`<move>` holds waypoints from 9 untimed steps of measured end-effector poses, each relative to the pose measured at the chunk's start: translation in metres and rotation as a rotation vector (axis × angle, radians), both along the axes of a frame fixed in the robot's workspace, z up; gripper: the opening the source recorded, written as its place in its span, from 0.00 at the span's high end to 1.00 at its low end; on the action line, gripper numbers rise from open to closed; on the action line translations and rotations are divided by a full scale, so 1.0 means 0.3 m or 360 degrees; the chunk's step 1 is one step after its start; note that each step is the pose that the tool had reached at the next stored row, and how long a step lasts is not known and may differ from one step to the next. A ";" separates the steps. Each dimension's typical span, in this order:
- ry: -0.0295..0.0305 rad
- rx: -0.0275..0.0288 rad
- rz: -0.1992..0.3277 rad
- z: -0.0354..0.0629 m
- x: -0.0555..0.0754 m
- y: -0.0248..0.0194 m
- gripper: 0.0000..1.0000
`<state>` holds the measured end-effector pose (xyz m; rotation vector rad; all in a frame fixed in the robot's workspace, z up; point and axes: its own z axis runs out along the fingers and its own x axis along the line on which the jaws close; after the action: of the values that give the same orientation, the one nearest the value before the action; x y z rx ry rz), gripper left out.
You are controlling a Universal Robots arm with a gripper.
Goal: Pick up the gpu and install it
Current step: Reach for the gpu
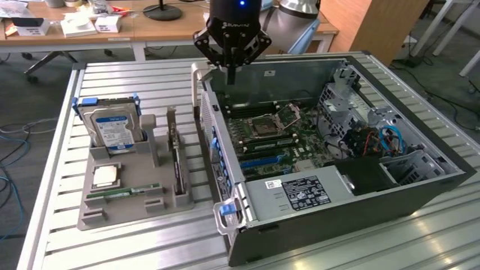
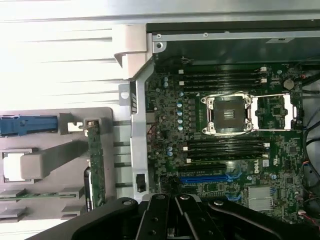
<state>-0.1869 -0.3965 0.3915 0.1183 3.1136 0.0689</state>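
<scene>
The gpu (image 1: 175, 154) is a thin dark card standing on edge in a slot of the grey holder (image 1: 135, 205), toward the exterior view's left of the computer case. From the wrist camera the gpu (image 2: 96, 165) appears edge-on. My gripper (image 1: 231, 77) hangs above the open case, well away from the card and higher than it. Its fingers are shut together with nothing between them, as the wrist view of the gripper (image 2: 176, 207) confirms. The motherboard (image 1: 274, 132) lies exposed inside the case, with a blue expansion slot (image 2: 202, 178) on it.
The open computer case (image 1: 338, 194) lies on a slatted metal table (image 1: 135, 79). The holder also carries a silver hard drive (image 1: 112, 126), a processor chip (image 1: 105, 176) and a green memory stick (image 1: 123, 193). A blue-handled latch (image 1: 227, 209) sticks out of the case rear.
</scene>
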 end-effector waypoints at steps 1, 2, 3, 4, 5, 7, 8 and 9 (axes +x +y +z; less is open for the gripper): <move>0.00000 -0.00001 0.0000 0.000 -0.010 0.001 0.89; 0.00000 0.00000 -0.0001 0.000 -0.020 0.001 0.89; 0.00000 0.00000 -0.0001 -0.001 -0.031 0.002 0.89; 0.00000 0.00000 -0.0001 -0.001 -0.041 0.002 0.89; 0.00001 -0.00001 -0.0001 -0.001 -0.050 0.002 0.89; 0.00000 0.00000 -0.0002 -0.001 -0.070 0.003 0.89; 0.00000 -0.00001 -0.0002 -0.002 -0.080 0.004 0.89; 0.00001 0.00000 -0.0003 -0.002 -0.090 0.005 0.89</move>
<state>-0.2138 -0.3951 0.3910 0.1211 3.1135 0.0688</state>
